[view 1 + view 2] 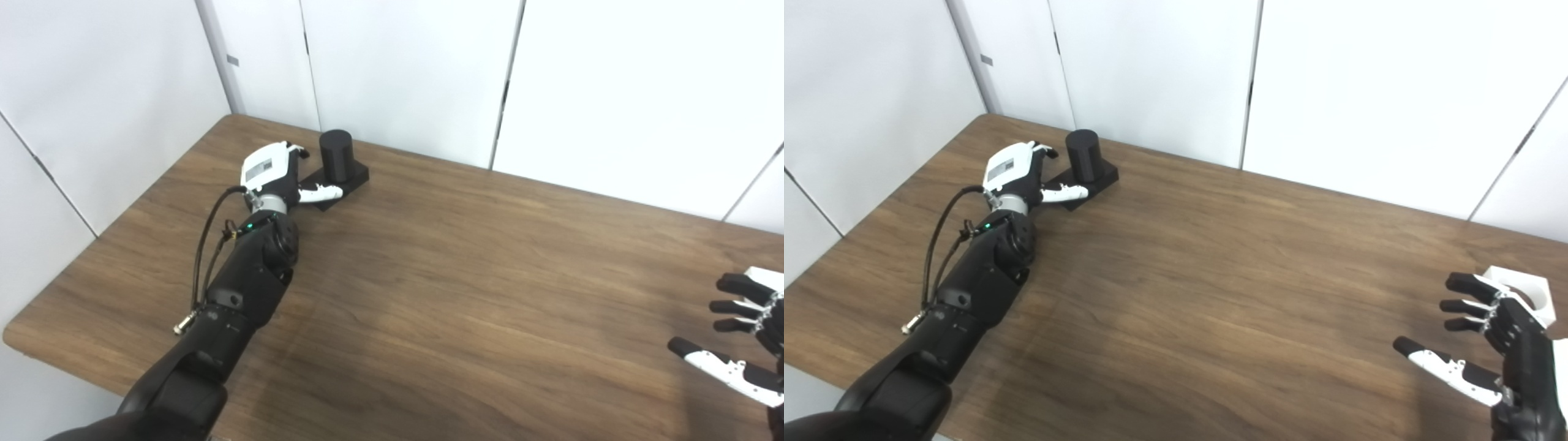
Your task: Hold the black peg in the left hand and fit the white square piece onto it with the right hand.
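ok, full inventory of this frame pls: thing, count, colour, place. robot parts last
black peg: 1, black, upright cylinder on a flat black base, far left part of the table, resting on the surface.
white square piece: 1, white, with a round hole, near the table's right edge, behind the right hand's fingers.
table: 1, brown wood grain, fills most of the view.
wall panels: several, white, behind the table.
left hand: 1, white and black, at the peg's base, thumb lying on the base; cannot tell if it has closed on it.
right hand: 1, black with white thumb, open, fingers spread, beside the white piece, holding nothing.
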You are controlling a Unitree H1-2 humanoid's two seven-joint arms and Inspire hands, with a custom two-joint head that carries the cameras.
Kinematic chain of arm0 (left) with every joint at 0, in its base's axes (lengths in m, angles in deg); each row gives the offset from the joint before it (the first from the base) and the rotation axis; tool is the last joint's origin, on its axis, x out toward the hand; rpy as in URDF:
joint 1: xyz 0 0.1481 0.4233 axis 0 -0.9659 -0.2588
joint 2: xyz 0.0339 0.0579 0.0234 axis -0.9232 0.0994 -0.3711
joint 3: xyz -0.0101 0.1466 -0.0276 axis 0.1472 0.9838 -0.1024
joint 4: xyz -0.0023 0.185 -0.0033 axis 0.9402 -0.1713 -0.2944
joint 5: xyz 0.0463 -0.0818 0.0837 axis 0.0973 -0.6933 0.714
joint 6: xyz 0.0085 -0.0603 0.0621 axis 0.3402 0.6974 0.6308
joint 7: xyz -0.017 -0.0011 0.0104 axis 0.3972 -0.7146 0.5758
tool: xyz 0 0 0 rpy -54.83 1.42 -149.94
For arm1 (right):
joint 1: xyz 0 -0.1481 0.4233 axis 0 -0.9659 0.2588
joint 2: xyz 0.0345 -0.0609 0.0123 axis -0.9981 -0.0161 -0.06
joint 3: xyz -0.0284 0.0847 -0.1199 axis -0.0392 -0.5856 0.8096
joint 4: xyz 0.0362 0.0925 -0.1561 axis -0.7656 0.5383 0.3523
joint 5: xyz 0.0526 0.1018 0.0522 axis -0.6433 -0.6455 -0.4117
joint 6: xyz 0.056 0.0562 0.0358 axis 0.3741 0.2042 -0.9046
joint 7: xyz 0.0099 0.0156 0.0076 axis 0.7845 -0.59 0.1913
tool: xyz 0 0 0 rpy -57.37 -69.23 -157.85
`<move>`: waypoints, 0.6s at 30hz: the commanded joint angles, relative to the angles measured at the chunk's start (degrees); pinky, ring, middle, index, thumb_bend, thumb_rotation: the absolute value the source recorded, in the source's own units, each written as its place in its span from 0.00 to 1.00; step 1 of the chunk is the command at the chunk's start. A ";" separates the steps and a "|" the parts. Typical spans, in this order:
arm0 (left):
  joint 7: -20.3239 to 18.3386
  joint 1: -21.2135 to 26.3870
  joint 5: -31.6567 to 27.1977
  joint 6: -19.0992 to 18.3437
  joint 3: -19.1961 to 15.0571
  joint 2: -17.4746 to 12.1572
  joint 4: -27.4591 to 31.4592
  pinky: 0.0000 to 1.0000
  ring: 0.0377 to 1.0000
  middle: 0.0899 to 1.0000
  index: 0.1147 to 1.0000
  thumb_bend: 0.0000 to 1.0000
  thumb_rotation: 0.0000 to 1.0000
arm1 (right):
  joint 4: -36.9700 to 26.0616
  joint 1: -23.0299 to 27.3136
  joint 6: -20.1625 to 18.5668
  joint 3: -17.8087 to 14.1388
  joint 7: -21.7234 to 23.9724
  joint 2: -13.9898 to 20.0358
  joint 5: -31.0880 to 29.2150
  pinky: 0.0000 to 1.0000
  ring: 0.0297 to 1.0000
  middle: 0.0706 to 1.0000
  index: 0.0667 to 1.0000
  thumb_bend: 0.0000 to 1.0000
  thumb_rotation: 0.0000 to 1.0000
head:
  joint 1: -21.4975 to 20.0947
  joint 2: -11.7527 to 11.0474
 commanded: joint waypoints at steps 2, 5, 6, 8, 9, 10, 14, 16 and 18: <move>2.45 3.23 0.98 -0.11 -0.49 -0.97 -1.00 0.85 0.97 0.95 0.79 1.00 0.54 | -2.02 1.00 1.73 -0.50 -0.22 0.55 -0.18 0.51 0.60 0.67 0.66 0.55 0.00 | 0.07 0.03; 3.56 3.17 0.92 -0.08 -0.20 -1.04 -2.96 0.84 0.96 0.94 0.78 1.00 0.51 | -1.53 0.98 2.58 -0.59 -0.25 0.63 -0.33 0.52 0.60 0.67 0.68 0.54 0.00 | -0.04 -0.03; 4.20 3.10 0.65 0.02 -0.03 -1.09 -3.65 0.84 0.96 0.94 0.78 1.00 0.50 | -1.42 0.99 2.74 -0.64 -0.20 0.66 -0.55 0.52 0.61 0.68 0.69 0.54 0.00 | -0.02 0.09; 4.69 2.85 -0.08 0.29 0.35 -1.30 -4.51 0.83 0.96 0.93 0.78 1.00 0.48 | -1.68 0.94 2.40 -0.63 -0.22 0.63 -0.32 0.52 0.61 0.68 0.71 0.54 0.00 | 0.04 0.10; 4.44 2.71 -0.42 0.26 0.56 -1.42 -4.86 0.83 0.96 0.93 0.78 1.00 0.48 | -1.75 0.94 2.33 -0.63 -0.23 0.59 -0.29 0.52 0.61 0.68 0.71 0.54 0.00 | 0.04 0.10; 4.15 2.61 -0.65 0.18 0.70 -1.49 -5.15 0.85 0.96 0.94 0.78 1.00 0.48 | -1.80 0.93 2.29 -0.63 -0.21 0.55 -0.35 0.52 0.61 0.68 0.70 0.54 0.00 | 0.04 0.10; 3.96 1.97 -1.50 0.41 1.25 -1.63 -5.68 0.85 0.96 0.92 0.74 1.00 0.44 | -1.66 0.94 2.47 -0.64 -0.37 0.58 0.03 0.52 0.60 0.68 0.70 0.54 0.00 | 0.04 0.10; 3.85 1.51 -2.10 1.09 1.55 -1.84 -5.54 0.83 0.95 0.91 0.71 1.00 0.42 | -1.62 0.94 2.39 -0.65 -0.44 0.58 0.30 0.53 0.60 0.67 0.69 0.55 0.00 | 0.04 0.10; 3.63 1.17 -2.81 1.68 1.80 -2.13 -5.29 0.82 0.93 0.90 0.66 0.99 0.39 | -1.60 0.96 2.35 -0.69 -0.37 0.53 0.07 0.52 0.60 0.67 0.69 0.54 0.00 | -0.08 0.24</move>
